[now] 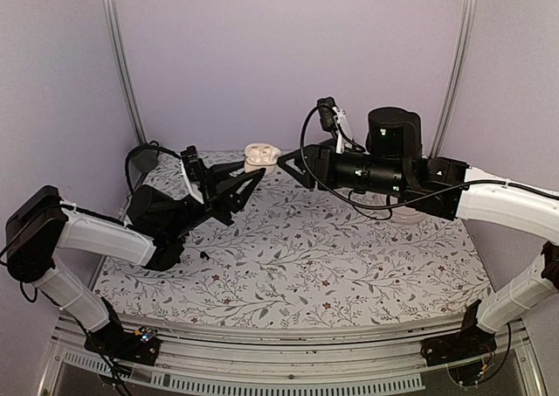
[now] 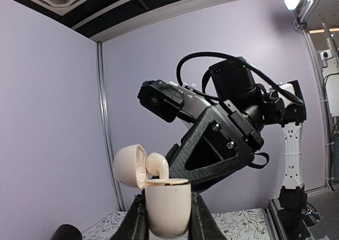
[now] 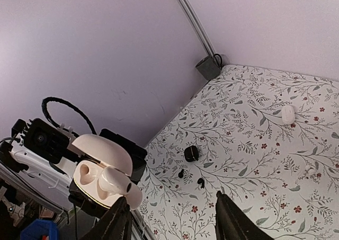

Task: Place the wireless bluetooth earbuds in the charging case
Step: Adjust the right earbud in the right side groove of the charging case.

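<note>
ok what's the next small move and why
Probably move the right end effector a little further toward the case, to push the bud sticking up there down into place: its jaws stand open and empty, and the case holds one bud beside an empty well.

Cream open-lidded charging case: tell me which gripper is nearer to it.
Left. The left gripper is shut on the cream charging case, holding it aloft. The right gripper hovers close beside it with its jaws open, gripping nothing.
</note>
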Robot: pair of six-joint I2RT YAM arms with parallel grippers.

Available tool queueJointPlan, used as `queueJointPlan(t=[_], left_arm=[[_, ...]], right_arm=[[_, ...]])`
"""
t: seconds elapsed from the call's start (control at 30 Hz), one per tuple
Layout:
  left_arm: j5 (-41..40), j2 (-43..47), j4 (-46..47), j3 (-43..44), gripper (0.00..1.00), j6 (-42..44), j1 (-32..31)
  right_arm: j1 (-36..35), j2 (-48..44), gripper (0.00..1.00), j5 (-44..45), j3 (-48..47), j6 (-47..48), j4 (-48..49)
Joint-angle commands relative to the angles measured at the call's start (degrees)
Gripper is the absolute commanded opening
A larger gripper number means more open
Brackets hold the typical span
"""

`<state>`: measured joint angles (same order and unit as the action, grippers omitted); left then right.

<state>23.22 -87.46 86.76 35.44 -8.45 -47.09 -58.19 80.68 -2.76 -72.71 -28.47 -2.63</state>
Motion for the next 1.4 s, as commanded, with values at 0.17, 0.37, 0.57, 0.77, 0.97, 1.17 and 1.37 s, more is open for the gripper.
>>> queueJointPlan(t=[0.17,0.37,0.57,0.77,0.97,1.17,1.37], left_arm=[[-0.6,0.8,6.4,0.2,0.00,-0.2,0.0],[0.0,0.5,6.6,0.3,0.00,-0.6,0.0],[0.4,0.3,6.5,0.5,0.00,-0.9,0.0],[0.7,0.2,6.4,0.7,0.00,-1.0,0.0],[0.3,0.0,7.0,0.4,0.00,-1.3,0.1],[0.5,0.0,6.9,0.3,0.00,-1.5,0.2],[1.1,0.1,6.9,0.2,0.00,-2.6,0.4]], right_arm=[[-0.7,-1.3,0.55,2.7,-1.7,0.0,-1.9],[-0.8,-1.3,0.56,4.1,-3.2,1.0,-2.8],[-0.7,0.0,0.55,3.7,-5.3,2.2,-3.0],[-0.7,1.0,0.55,2.9,-5.7,2.5,-2.9],[-0.8,0.5,0.55,3.3,-5.1,2.4,-3.2],[-0.8,-0.5,0.46,-0.8,-3.8,2.8,-1.1],[-0.3,-2.1,0.59,-6.1,-2.9,5.3,1.3]])
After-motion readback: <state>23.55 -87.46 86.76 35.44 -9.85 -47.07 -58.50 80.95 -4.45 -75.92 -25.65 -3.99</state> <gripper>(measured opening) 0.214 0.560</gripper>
